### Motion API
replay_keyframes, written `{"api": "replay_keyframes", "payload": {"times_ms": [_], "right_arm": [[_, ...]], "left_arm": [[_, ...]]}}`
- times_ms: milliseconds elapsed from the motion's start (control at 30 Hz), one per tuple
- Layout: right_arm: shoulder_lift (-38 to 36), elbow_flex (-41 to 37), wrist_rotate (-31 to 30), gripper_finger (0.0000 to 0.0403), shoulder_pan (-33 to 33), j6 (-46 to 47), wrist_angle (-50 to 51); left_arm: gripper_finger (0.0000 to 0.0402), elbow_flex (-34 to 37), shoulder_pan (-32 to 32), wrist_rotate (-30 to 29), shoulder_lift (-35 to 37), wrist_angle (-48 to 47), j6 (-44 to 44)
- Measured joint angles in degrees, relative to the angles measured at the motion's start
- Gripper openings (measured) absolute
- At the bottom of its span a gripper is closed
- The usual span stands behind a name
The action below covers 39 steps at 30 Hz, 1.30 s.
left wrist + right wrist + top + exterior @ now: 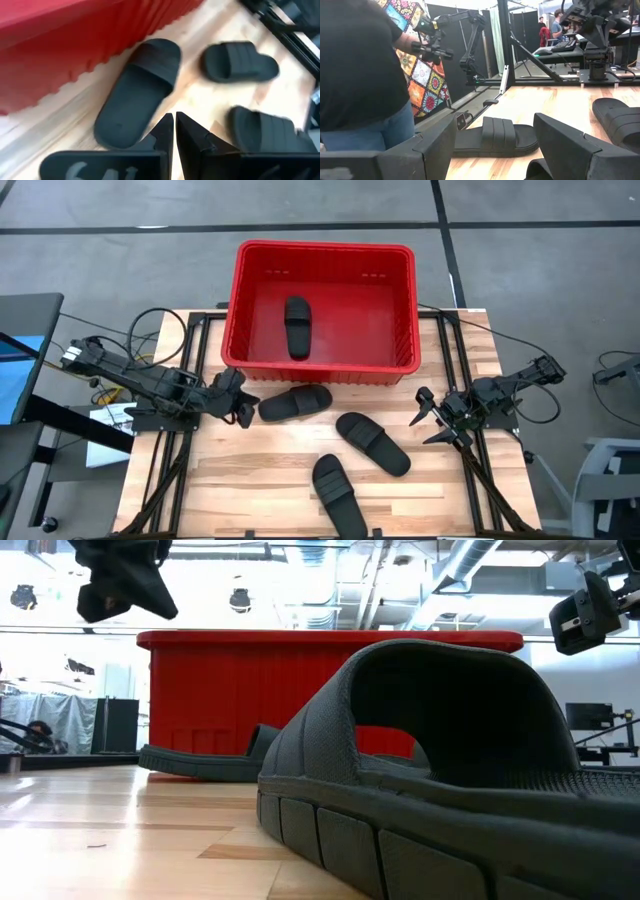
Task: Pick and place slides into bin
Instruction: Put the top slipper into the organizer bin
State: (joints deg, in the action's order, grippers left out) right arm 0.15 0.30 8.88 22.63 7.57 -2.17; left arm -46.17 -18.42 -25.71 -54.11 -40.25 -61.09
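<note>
Overhead first: one of the slides (297,327) lies already inside the bin (322,252), and three more wait on the table (250,480). The nearest slide (295,403) lies just in front of the red wall, a second slide (373,443) is in the middle, and a third slide (338,492) is near the front edge. My left fingers (240,404) are closed together and hold nothing; they sit just beside the end of the nearest slide. My right fingers (432,420) are partly open and hold nothing, well apart from the slides, at the right side of the table.

From table height, the third slide fills the picture, and behind it the nearest slide lies flat before the bin.

From my left wrist, my closed tips point at the sole of the nearest slide, which lies close along the ribbed wall.

From my right wrist, my two open fingers frame the second slide. A person in a dark shirt stands beyond the table.

I think the risk is here: if I come down closed, I push the slide against the bin instead of gripping it. The soft strap can also slip or fold.
</note>
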Motion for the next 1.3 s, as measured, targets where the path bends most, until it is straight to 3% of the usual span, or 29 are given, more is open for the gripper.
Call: {"api": "replay_keyframes", "payload": {"times_ms": [233,533,733,1033,1300], "right_arm": [[0.0,0.0,0.0,0.0260,0.0,0.0,0.0],[0.0,0.0,0.0,0.0260,0.0,0.0,0.0],[0.0,0.0,0.0,0.0260,0.0,0.0,0.0],[0.0,0.0,0.0,0.0260,0.0,0.0,0.0],[0.0,0.0,0.0,0.0260,0.0,0.0,0.0]], "left_arm": [[0.0010,0.0,1.5,-0.2,-1.7,-2.7,-5.2],[0.0020,-0.1,2.1,4.2,-8.5,3.7,-4.5],[0.0057,-0.1,2.1,6.0,-13.9,4.4,-3.7],[0.0133,0.0,1.7,5.9,-21.2,12.9,6.5],[0.0167,0.0,3.5,6.3,-27.5,24.6,-1.3]]}}
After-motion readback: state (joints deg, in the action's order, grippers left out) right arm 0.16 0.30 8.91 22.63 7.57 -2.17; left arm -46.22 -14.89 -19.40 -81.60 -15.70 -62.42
